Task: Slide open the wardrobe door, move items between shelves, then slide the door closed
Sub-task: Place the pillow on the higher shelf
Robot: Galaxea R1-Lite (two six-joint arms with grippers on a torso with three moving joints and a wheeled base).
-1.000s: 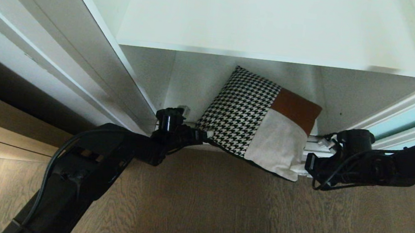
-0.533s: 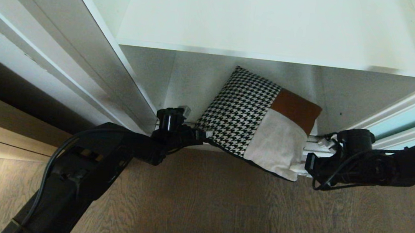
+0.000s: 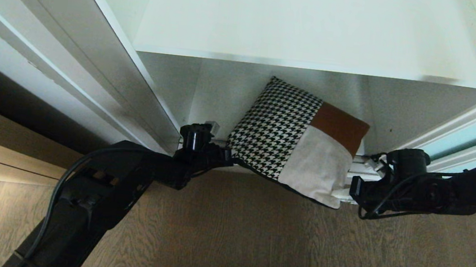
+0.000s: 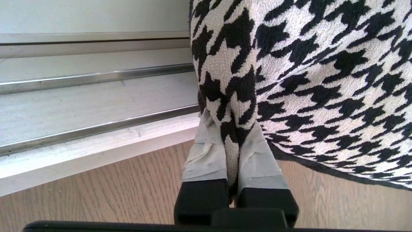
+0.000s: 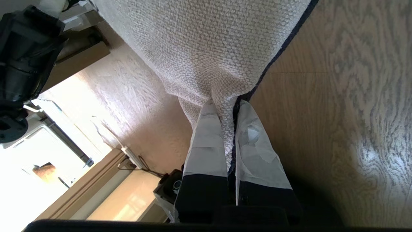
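Cushion (image 3: 297,139) sits tilted at the front edge of the lower shelf (image 3: 220,92), its near side hanging out over the door track (image 4: 90,106) and the wood-grain floor (image 3: 227,238). Half of it is black-and-white houndstooth, with a rust-brown patch and a cream patch on the other half.

Left tool (image 3: 230,155) is at the cushion's left corner. In the left wrist view its taped fingers (image 4: 206,154) are pressed together with a fold of houndstooth cloth (image 4: 231,141) pinched between them. Right tool (image 3: 344,193) is at the cushion's near right corner; the right wrist view shows its taped fingers (image 5: 206,145) closed tight on a pinch of the cream cloth (image 5: 225,109), by the dark piping at the cushion's edge.

Both arms reach in low from either side, the left one across the floor from the lower left, the right one from the right edge. An upper shelf (image 3: 311,26) lies bare and white above the cushion. Door (image 3: 472,131), pale aqua in a white frame, stands at the right, slid clear of the opening.
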